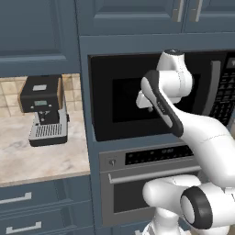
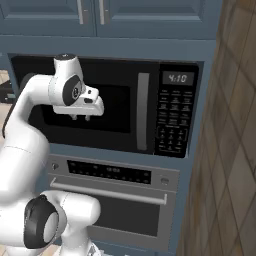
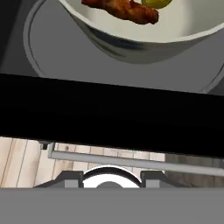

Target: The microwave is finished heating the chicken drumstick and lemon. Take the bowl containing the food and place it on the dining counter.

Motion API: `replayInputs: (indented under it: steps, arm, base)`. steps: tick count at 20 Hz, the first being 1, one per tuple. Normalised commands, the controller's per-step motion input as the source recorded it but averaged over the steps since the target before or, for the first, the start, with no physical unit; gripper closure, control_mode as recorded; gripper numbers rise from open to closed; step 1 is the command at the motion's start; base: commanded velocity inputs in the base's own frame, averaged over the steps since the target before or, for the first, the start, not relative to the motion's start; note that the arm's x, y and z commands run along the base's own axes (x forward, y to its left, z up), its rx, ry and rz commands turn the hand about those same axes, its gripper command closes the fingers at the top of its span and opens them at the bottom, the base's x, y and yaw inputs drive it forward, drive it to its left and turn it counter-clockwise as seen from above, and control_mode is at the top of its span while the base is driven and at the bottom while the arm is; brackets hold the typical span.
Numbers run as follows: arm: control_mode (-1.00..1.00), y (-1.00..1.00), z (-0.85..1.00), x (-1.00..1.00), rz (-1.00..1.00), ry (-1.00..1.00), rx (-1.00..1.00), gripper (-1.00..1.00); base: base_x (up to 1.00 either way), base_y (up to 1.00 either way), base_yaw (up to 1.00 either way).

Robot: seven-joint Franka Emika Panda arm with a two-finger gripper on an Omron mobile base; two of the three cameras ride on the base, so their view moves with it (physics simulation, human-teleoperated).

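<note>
The bowl [image 3: 144, 37] sits on a grey round turntable [image 3: 57, 57], holding the reddish-brown chicken drumstick [image 3: 124, 11] with the lemon [image 3: 158, 2] just beside it, above a black band [image 3: 112, 116].

Home kitchen, rendered. Black built-in microwave with dark glass door [image 2: 100, 107] set in slate-blue cabinetry; vertical grey handle [image 2: 143, 111], keypad panel [image 2: 173, 122] at right. Silver-fronted oven with horizontal handle [image 2: 112, 197] directly below. Black-and-silver coffee machine [image 1: 44, 110] on beige marbled stone surface [image 1: 41, 158], tan tile backsplash [image 1: 9, 92] behind. Blue drawers [image 1: 32, 206] beneath.
</note>
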Motion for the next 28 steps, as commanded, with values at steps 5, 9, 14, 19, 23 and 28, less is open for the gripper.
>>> replayInputs:
  steps: [5, 9, 14, 19, 23, 28]
  arm:
    - [-1.0, 0.0, -0.08, -0.28, 0.0, -0.01, 0.0, -1.0]
    - [-1.0, 0.0, -0.46, -0.96, 0.0, -0.11, -0.01, -1.0]
    - [-1.0, 0.0, -0.39, -0.74, 0.0, -0.11, 0.0, -1.0]
    - [1.0, 0.0, 0.0, 0.0, 0.0, 0.0, 0.0, -1.0]
    - [1.0, 0.0, 0.0, 0.0, 0.0, 0.0, 0.0, -1.0]
    - [1.0, 0.0, 0.0, 0.0, 0.0, 0.0, 0.0, -1.0]
  base:
    - [0.0, 0.0, 0.0]
    - [0.0, 0.0, 0.0]
    - [0.0, 0.0, 0.0]
    - [-0.07, -0.12, 0.0]
    - [-0.33, -0.51, 0.0]
    - [-0.39, -0.48, 0.0]
